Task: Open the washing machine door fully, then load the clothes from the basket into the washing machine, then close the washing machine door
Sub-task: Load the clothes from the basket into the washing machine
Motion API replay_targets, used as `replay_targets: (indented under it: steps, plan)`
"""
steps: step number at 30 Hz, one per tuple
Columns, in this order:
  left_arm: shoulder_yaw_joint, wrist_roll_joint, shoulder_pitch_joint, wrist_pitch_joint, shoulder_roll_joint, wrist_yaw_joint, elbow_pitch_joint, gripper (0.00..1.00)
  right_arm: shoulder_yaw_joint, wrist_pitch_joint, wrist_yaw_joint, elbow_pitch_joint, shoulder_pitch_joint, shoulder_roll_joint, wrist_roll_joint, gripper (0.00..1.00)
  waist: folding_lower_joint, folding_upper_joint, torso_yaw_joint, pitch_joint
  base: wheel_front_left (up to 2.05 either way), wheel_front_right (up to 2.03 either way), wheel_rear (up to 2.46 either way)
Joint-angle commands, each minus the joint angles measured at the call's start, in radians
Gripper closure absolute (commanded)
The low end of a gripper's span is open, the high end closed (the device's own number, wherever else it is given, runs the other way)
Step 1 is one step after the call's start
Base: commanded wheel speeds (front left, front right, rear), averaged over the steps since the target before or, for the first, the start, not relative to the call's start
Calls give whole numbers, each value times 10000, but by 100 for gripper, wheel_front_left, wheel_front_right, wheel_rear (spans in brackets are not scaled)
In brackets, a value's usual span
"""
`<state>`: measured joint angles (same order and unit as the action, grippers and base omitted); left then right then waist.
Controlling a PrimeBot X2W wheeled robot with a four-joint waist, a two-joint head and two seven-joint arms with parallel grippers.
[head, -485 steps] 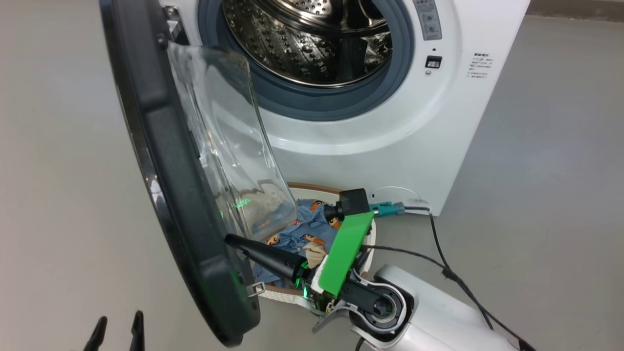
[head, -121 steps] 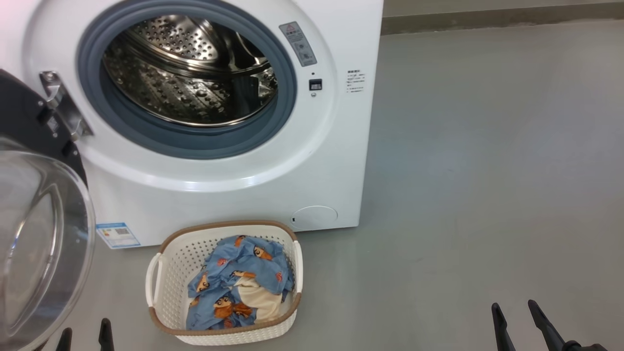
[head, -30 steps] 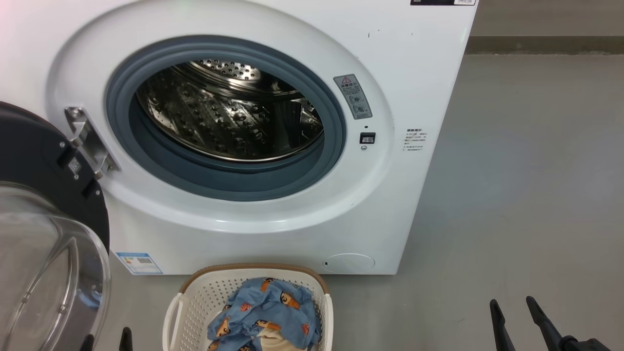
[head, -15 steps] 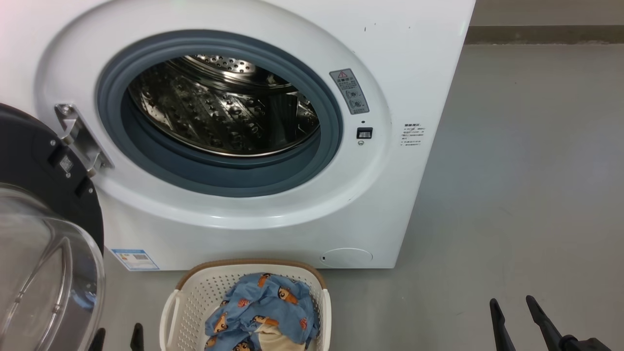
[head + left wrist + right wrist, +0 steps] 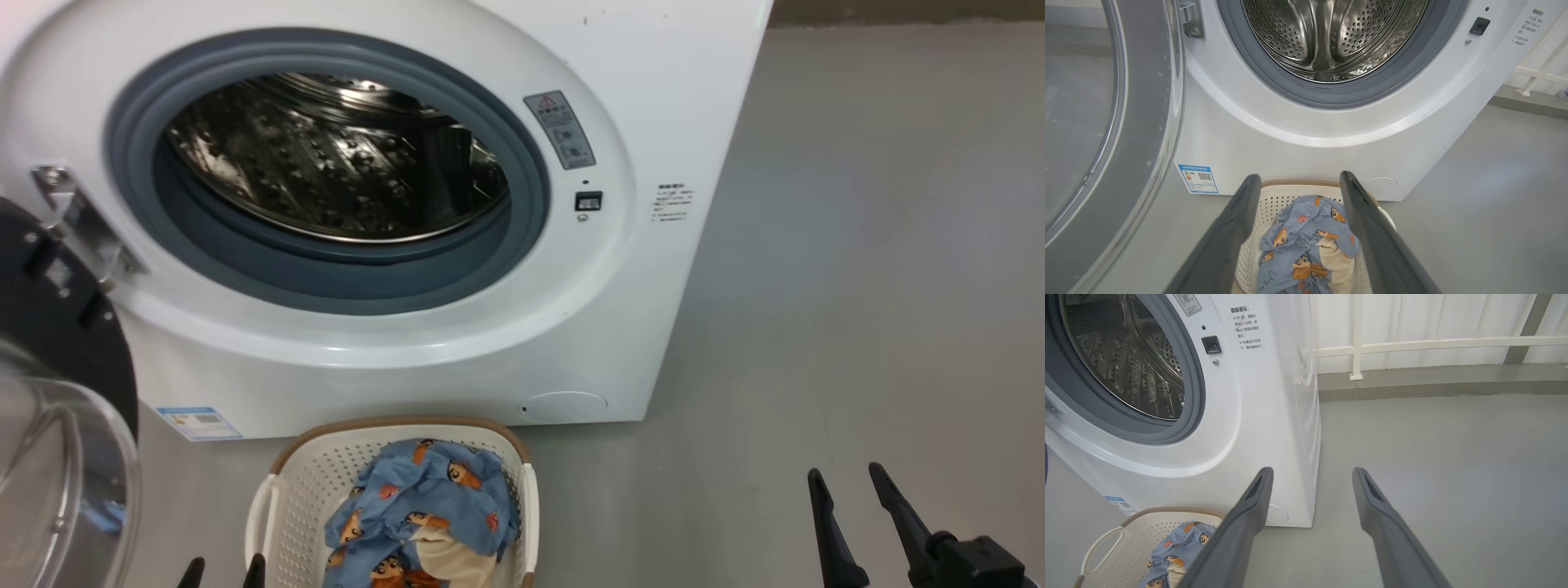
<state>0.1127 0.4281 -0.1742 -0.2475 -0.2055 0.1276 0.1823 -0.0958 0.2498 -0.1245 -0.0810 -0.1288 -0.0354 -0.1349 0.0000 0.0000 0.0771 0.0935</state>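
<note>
The washing machine door (image 5: 57,351) stands swung wide at the left, its glass bulge near the left gripper (image 5: 224,570), whose fingers are spread and empty beside the basket (image 5: 318,474). The clothes (image 5: 424,506) lie in the basket, close before the washing machine (image 5: 506,359). The right gripper (image 5: 845,478), likewise spread and empty, hovers over bare floor (image 5: 857,286) well to the right.

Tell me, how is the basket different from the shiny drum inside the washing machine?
The basket is cream plastic; the drum is shiny steel. The basket holds the clothes; the drum looks empty. The basket opens upward on the floor; the drum opens toward the front. Both are full of little holes.
</note>
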Motion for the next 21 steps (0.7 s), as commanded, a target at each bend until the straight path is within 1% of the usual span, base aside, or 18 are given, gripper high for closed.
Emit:
replay_targets:
  steps: [1,10,21]
  plan:
    - [-286,79,412,-9,-236,30,-120,0,331,120,-62,272,415,-148,-173,0,0,0,-234,229,0,0,0]
    - [342,906,980,653,-576,30,244,0,592,120,-62,465,733,-148,-372,0,0,0,-1275,1128,0,0,0]
    - [1005,1500,1993,1252,-1651,30,1333,0,1119,120,-62,794,989,-148,-692,0,0,0,-2597,2339,0,0,0]
